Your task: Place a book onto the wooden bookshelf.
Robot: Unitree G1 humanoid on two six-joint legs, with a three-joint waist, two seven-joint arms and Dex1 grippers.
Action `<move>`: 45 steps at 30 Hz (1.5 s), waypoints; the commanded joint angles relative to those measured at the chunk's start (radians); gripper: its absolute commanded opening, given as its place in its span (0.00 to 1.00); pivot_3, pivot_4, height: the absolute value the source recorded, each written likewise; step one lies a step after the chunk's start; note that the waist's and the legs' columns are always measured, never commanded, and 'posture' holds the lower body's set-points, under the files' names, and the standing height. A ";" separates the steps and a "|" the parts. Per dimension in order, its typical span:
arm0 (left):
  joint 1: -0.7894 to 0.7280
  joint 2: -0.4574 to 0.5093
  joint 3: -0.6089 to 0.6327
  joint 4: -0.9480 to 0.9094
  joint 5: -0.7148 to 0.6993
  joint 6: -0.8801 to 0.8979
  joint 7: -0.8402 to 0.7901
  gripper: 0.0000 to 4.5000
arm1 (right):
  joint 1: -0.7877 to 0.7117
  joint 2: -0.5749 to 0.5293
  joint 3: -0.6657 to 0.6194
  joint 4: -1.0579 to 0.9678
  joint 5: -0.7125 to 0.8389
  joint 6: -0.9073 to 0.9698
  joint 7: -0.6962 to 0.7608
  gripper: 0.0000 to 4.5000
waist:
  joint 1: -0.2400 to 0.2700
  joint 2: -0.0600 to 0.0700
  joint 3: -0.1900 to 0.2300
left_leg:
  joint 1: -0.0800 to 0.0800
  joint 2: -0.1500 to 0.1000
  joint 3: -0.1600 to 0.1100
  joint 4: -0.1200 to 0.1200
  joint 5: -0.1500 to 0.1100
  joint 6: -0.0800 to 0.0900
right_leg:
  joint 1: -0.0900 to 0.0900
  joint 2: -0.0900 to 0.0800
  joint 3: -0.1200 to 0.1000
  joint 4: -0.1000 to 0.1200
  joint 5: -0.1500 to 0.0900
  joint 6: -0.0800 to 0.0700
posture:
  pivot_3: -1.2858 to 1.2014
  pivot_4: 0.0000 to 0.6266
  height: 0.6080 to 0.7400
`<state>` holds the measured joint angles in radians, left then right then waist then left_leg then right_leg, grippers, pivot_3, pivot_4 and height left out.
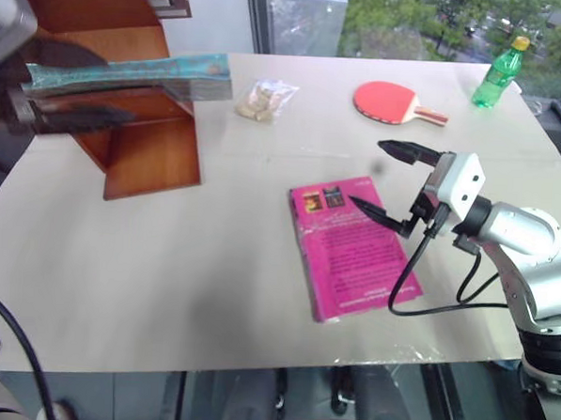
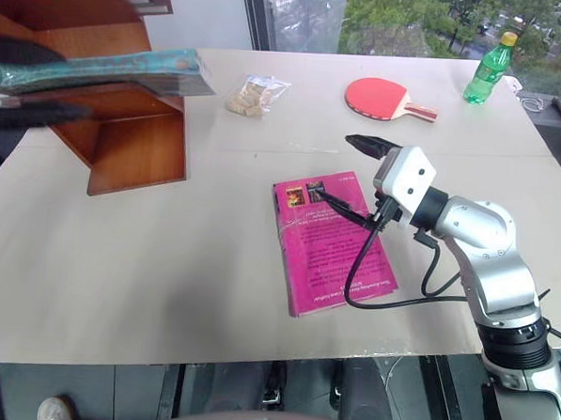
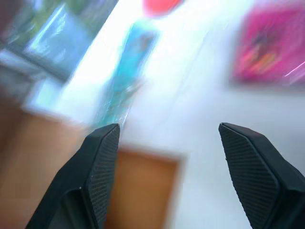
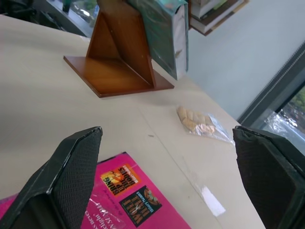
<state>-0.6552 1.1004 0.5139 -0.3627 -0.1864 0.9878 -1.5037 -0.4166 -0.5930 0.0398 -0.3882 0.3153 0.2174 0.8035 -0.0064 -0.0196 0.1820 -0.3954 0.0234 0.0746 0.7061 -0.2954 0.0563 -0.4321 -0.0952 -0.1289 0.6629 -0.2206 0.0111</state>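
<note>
The teal-green book (image 1: 128, 73) stands on the wooden bookshelf (image 1: 152, 156) at the table's far left, leaning on the slanted side panel; the right wrist view shows the book (image 4: 159, 33) and the bookshelf (image 4: 114, 71) from the side. My left gripper (image 3: 167, 128) is open with nothing between its pads, and the book (image 3: 126, 76) lies blurred beyond them. From the head, its dark fingers (image 1: 78, 117) show by the book's left end. My right gripper (image 1: 369, 172) hangs open over the top end of a pink book, holding nothing.
A magenta-pink book (image 1: 349, 251) lies flat at the table's middle right, with the right arm's black cable draped over it. A bag of snacks (image 1: 263, 99), a red paddle (image 1: 390, 103) and a green bottle (image 1: 499, 76) sit along the far side. The table's front edge (image 1: 254, 364) is near.
</note>
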 commanded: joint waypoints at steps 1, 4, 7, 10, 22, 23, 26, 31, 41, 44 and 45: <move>0.048 -0.136 0.060 -0.165 -0.117 0.114 0.143 0.69 | 0.005 -0.024 -0.035 -0.028 0.008 -0.007 0.007 1.00 | 0.004 0.000 0.000 | 0.000 0.000 0.000 0.002 0.000 0.000 | 0.001 0.000 0.000 0.000 0.000 0.000 | 0.52 0.24 1.00; 0.091 -0.443 -0.005 -0.274 -0.153 0.187 0.387 0.51 | 0.031 -0.042 -0.062 -0.065 0.019 0.021 -0.009 1.00 | 0.022 0.007 -0.004 | 0.001 -0.002 -0.001 0.004 0.000 0.000 | 0.004 -0.001 0.001 0.000 0.001 0.001 | 0.52 0.24 1.00; 0.115 -0.709 -0.132 -0.233 -0.062 -0.014 0.667 0.20 | 0.059 -0.061 -0.088 -0.107 0.028 0.052 -0.024 1.00 | 0.030 0.003 -0.003 | 0.004 -0.002 -0.002 0.007 0.000 0.001 | 0.008 -0.001 0.000 0.001 0.002 0.002 | 0.52 0.24 1.00; 0.095 -0.906 -0.256 -0.047 0.089 -0.343 0.955 0.00 | 0.073 -0.075 -0.106 -0.137 0.030 0.075 -0.035 1.00 | 0.029 0.002 -0.003 | 0.002 -0.001 -0.003 0.011 -0.001 0.001 | 0.009 0.000 -0.001 0.000 0.006 0.001 | 0.52 0.24 1.00; -0.329 -1.054 -0.432 1.045 0.428 -1.205 1.783 0.00 | 0.089 -0.080 -0.154 -0.213 0.041 0.153 -0.116 1.00 | 0.029 0.001 -0.003 | 0.000 -0.001 -0.001 0.011 -0.004 0.009 | 0.008 0.000 0.000 -0.005 0.009 0.001 | 0.52 0.24 1.00; -0.362 -1.051 -0.424 1.098 0.430 -1.232 1.839 0.00 | 0.087 -0.077 -0.154 -0.216 0.042 0.155 -0.124 1.00 | 0.029 0.001 -0.003 | -0.002 -0.001 -0.001 0.011 -0.005 0.009 | 0.007 -0.001 0.000 -0.005 0.009 0.002 | 0.52 0.24 1.00; -0.406 -1.028 -0.420 1.175 0.473 -1.269 2.032 0.00 | 0.083 -0.073 -0.152 -0.231 0.043 0.166 -0.145 1.00 | 0.028 0.001 -0.003 | -0.004 -0.002 0.002 0.009 -0.005 0.010 | 0.004 -0.001 -0.002 -0.007 0.010 0.004 | 0.52 0.24 1.00; -0.364 -1.008 -0.429 1.133 0.513 -1.281 2.207 0.00 | 0.079 -0.071 -0.151 -0.250 0.047 0.183 -0.169 1.00 | 0.018 0.001 -0.003 | -0.004 -0.002 0.004 0.005 -0.005 0.010 | 0.004 -0.001 -0.002 -0.011 0.011 0.005 | 0.52 0.24 1.00; -0.172 -1.020 -0.508 0.978 0.324 -1.364 1.728 0.00 | 0.032 -0.020 -0.152 -0.241 0.094 0.159 -0.180 1.00 | 0.021 0.002 -0.003 | 0.001 -0.001 0.010 0.000 -0.004 0.008 | 0.003 0.000 0.002 -0.010 0.010 0.005 | 0.52 0.24 1.00; -0.098 -1.006 -0.513 0.907 0.290 -1.340 1.629 0.00 | -0.004 0.004 -0.158 -0.262 0.153 0.180 -0.186 1.00 | 0.021 0.002 -0.003 | 0.001 -0.002 0.010 0.001 -0.004 0.008 | 0.003 -0.001 0.002 -0.010 0.011 0.005 | 0.52 0.24 1.00; -0.071 -0.999 -0.514 0.876 0.281 -1.330 1.604 0.00 | -0.015 0.011 -0.159 -0.272 0.176 0.188 -0.189 1.00 | 0.021 0.002 -0.003 | 0.001 -0.002 0.010 0.001 -0.004 0.008 | 0.003 0.000 0.002 -0.010 0.011 0.005 | 0.52 0.24 1.00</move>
<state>-0.7423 0.0894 0.0064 0.5930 0.1154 -0.3462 0.1509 -0.4078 -0.5859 -0.0871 -0.6112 0.4444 0.4000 0.6244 0.0142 -0.0180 0.1791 -0.3946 0.0220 0.0841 0.7069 -0.2997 0.0645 -0.4291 -0.0954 -0.1266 0.6527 -0.2099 0.0162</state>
